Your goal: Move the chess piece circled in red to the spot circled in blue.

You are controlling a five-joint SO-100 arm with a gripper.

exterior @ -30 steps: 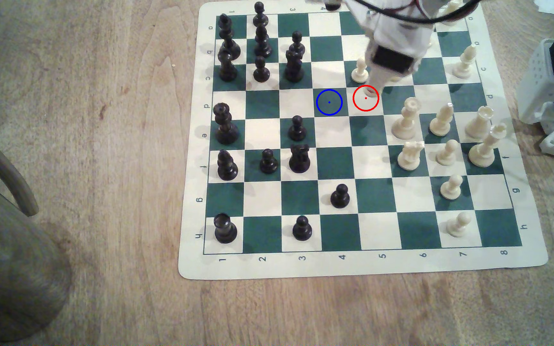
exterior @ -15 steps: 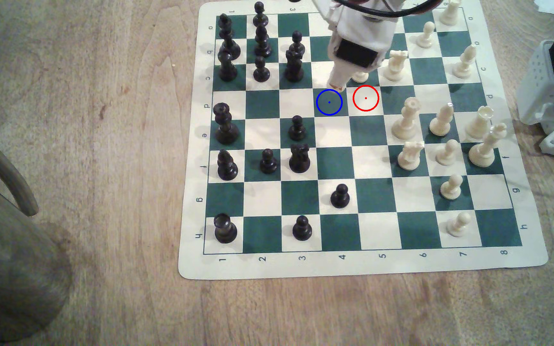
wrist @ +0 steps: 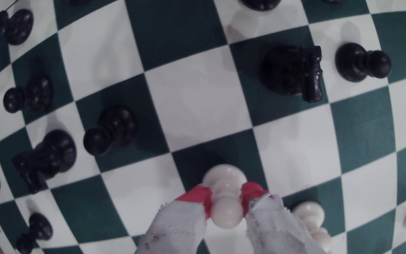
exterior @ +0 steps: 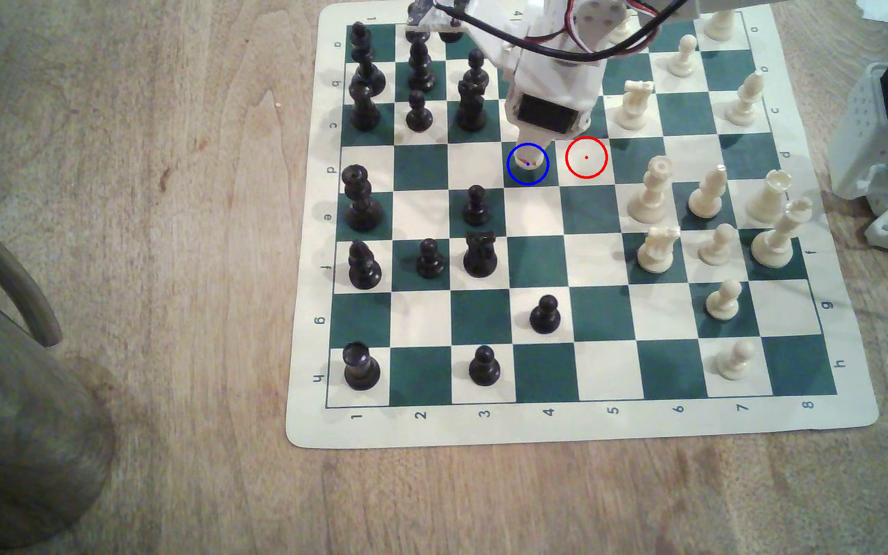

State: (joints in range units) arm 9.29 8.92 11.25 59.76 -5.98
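Now inside the blue-ringed spot [exterior: 514, 179], no longer beside it: tool [wrist: 226, 199] clamped on the pawn [wrist: 224, 193].

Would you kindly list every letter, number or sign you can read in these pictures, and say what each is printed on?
"1 2 3 4 5 6 7 8": bottom border of the chess board, exterior view.
"a b c d e f g h": its left and right borders, turned sideways; some are soft.
"1", "3", "4": top border, upside down; the others are hidden by the arm.
Drawn signs: a blue ring and a red ring.
The wrist view has a cut-off mark at the board's edge, unreadable.
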